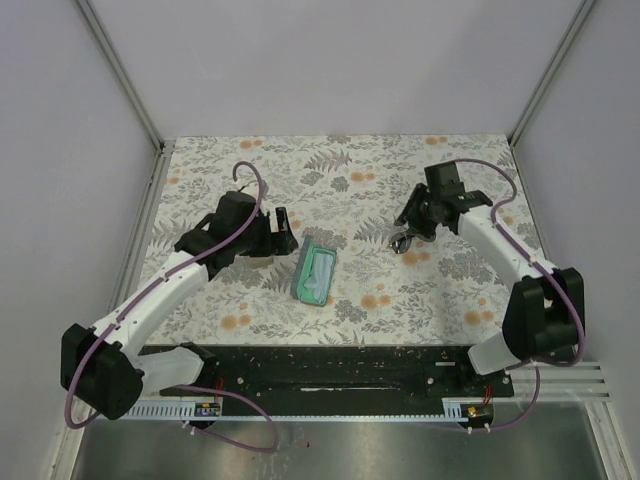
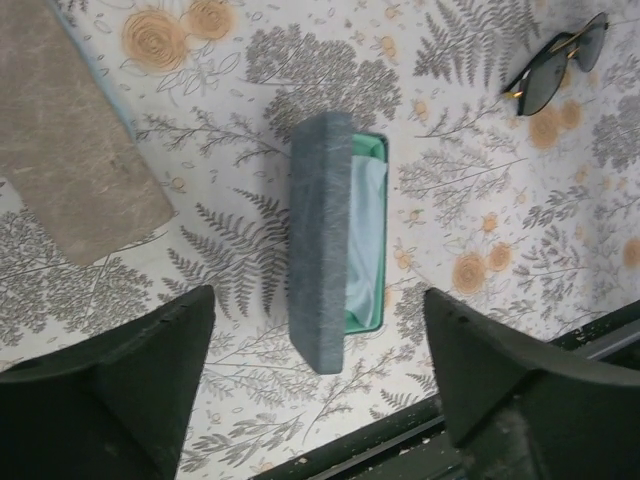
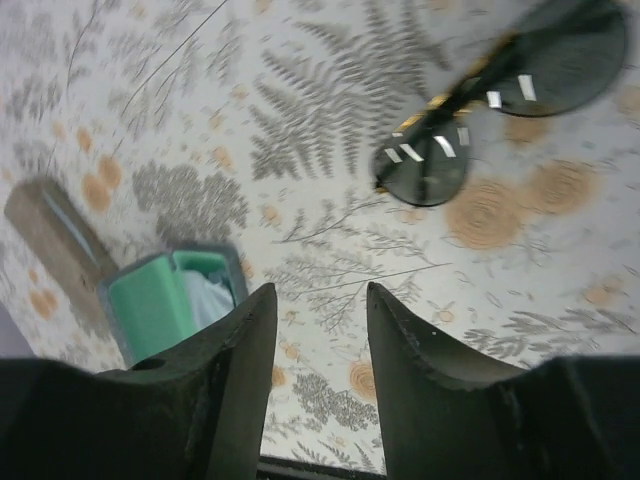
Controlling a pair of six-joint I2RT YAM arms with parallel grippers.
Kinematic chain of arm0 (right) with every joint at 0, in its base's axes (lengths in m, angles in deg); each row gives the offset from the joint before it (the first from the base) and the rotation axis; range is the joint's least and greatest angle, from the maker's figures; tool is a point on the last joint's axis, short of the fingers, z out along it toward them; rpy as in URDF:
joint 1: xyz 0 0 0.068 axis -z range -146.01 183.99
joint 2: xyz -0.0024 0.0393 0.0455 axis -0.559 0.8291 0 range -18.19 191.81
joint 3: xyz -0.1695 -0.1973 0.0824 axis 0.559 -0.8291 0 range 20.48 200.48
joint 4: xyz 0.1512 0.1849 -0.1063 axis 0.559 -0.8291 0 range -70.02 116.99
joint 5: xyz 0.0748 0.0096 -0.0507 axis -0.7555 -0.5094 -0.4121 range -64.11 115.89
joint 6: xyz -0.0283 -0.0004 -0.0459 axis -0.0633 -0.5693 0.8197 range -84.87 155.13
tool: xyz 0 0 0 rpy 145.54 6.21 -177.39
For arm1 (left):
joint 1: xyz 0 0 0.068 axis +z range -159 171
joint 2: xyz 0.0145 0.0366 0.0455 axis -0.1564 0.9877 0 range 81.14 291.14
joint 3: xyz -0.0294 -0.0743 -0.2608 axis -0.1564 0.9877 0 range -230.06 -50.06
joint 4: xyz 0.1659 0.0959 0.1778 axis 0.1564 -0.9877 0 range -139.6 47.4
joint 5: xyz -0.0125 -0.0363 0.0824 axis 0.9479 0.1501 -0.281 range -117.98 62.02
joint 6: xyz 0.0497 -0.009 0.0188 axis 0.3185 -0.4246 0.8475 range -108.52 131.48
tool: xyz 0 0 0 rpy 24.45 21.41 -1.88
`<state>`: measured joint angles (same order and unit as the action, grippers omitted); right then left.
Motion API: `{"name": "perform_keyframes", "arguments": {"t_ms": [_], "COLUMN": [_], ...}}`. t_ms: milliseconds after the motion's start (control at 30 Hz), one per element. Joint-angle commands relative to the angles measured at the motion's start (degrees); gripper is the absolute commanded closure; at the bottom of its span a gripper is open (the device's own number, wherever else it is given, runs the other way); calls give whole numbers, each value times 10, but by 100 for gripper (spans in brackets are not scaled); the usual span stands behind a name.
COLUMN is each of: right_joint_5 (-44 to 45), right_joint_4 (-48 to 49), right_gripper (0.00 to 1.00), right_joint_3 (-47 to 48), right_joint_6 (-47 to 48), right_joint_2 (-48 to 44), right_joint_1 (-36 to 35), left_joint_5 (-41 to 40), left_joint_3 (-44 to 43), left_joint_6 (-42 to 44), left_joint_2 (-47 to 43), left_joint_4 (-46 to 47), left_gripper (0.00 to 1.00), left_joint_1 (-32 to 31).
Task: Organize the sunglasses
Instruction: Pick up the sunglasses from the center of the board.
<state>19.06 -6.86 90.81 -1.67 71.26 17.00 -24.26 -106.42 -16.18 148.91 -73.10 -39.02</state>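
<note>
Sunglasses (image 2: 545,85) flat on floral tabletop (image 2: 470,190), well apart from open case (image 2: 320,240).

Left arm (image 1: 165,285) and right arm (image 1: 495,245): white link shells, black joint housings, bulky black shoulder blocks. One purple cable (image 1: 259,183) loops along each arm and trails below its base. Left hand (image 1: 283,232) and right hand (image 1: 410,228): matte black, with broad wedge-shaped fingers (image 2: 120,400), smooth-faced, tapering toward the tips

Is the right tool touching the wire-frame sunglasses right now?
Apart. The right wrist view shows a stretch of patterned tabletop between the right tool and the wire-frame sunglasses.
</note>
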Motion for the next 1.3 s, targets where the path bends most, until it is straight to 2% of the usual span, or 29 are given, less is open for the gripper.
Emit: {"name": "perform_keyframes", "arguments": {"t_ms": [0, 33, 100, 133, 433, 867, 1033, 1267], "right_joint_5": [142, 166, 165, 167, 136, 112, 103, 103], "right_joint_4": [17, 6, -4, -17, -28, -27, -17, -13], "right_gripper": [52, 52, 38, 37, 43, 45, 45, 38], "right_joint_3": [-74, -82, -79, -71, -5, 45, 37, 50], "right_joint_6": [-169, -189, -187, -188, -199, -209, -220, -208], "right_joint_2": [-87, -93, -89, -82, 21, 130, 152, 171], "right_joint_1": [42, 53, 74, 81, 93, 92, 92, 92], "left_joint_5": [58, 70, 87, 94, 101, 114, 116, 111], "left_joint_3": [40, 47, 61, 68, 86, 100, 104, 104], "left_joint_6": [-13, -15, -25, -28, -37, -33, -30, -25], "left_joint_2": [-16, -15, -15, -16, -12, -8, 3, 1], "left_joint_4": [61, 72, 94, 105, 135, 149, 155, 152], "left_gripper": [1, 1, 1, 1, 1, 1, 1, 1], "left_joint_1": [35, 41, 49, 52, 73, 83, 83, 83]}}
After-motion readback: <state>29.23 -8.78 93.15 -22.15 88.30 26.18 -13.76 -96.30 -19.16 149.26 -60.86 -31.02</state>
